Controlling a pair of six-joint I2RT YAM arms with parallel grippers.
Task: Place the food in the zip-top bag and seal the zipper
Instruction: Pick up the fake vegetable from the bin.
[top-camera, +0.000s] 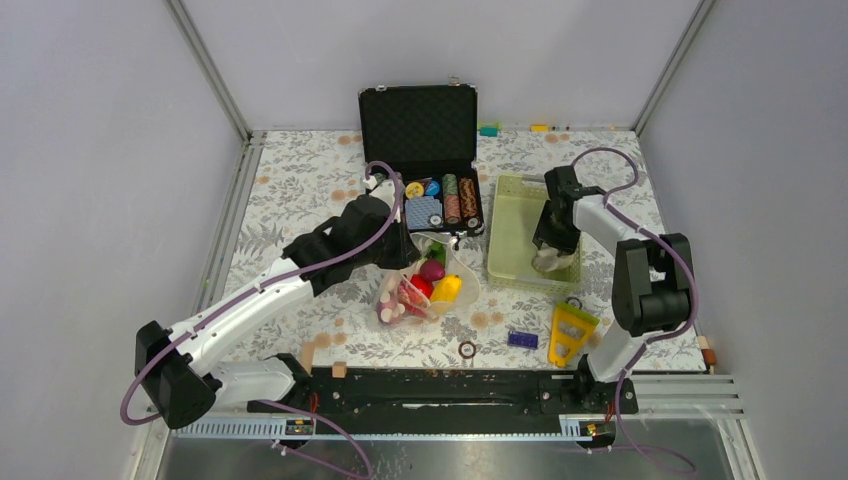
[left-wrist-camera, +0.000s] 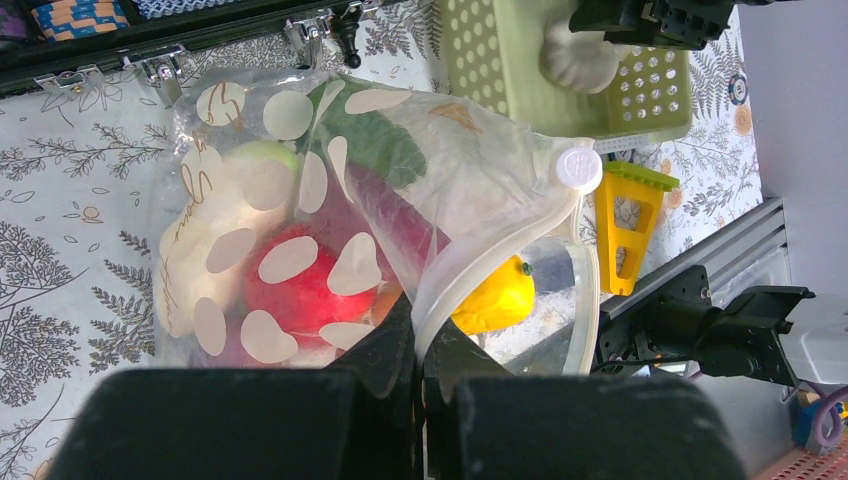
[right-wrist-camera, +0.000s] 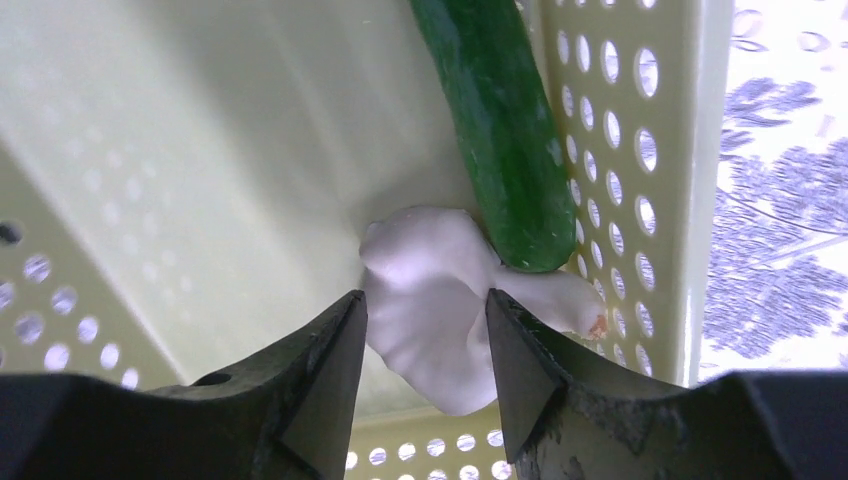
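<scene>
White food partly behind right pincer

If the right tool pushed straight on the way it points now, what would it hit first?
The white food piece, which sits between the right tool fingers inside the green basket. Past it is the basket floor, with a green cucumber touching the piece. Depth is unclear.

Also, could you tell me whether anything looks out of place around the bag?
The yellow food piece sits right at the open mouth of the zip-top bag, between its parted lips, not deep inside like the rest. The left end effector pinches the bag's edge beside it.
</scene>
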